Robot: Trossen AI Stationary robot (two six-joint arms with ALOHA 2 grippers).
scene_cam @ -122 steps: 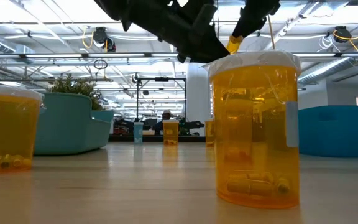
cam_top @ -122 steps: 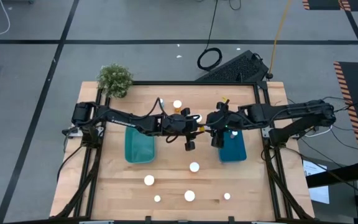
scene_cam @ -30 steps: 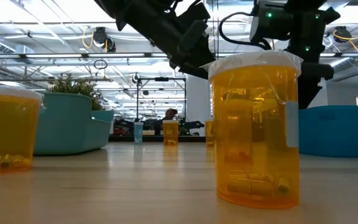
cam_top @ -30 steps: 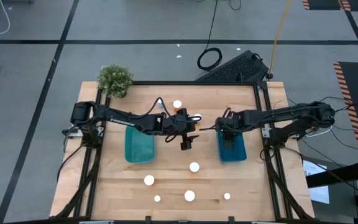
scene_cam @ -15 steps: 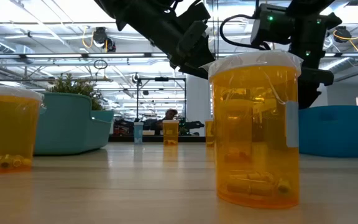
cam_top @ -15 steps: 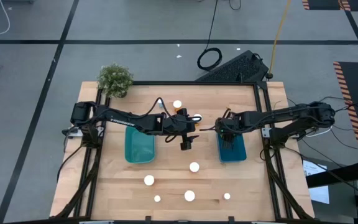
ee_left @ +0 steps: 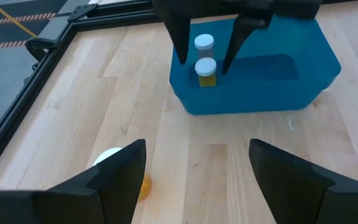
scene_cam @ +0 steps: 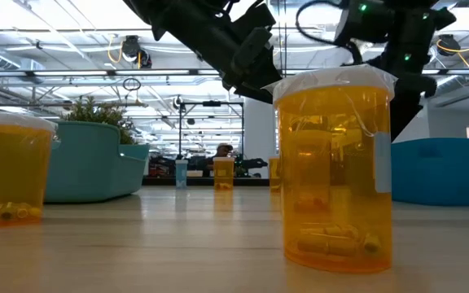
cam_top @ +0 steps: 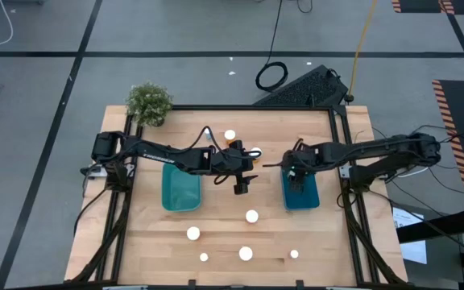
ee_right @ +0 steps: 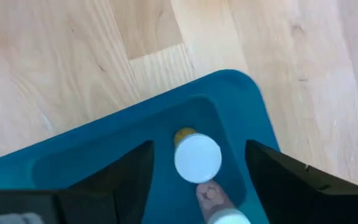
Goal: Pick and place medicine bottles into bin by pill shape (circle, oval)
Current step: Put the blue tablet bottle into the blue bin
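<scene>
Two white-capped medicine bottles now stand upright in the blue bin, where four seconds ago the right arm was only taking one from the left gripper at mid-table. The right gripper hovers over them with fingers spread wide on either side of the nearer bottle, gripping nothing, having risen slightly in the last half second. The left gripper stays mid-table between the teal bin and the blue one, open and empty; no bottle label is legible.
</scene>
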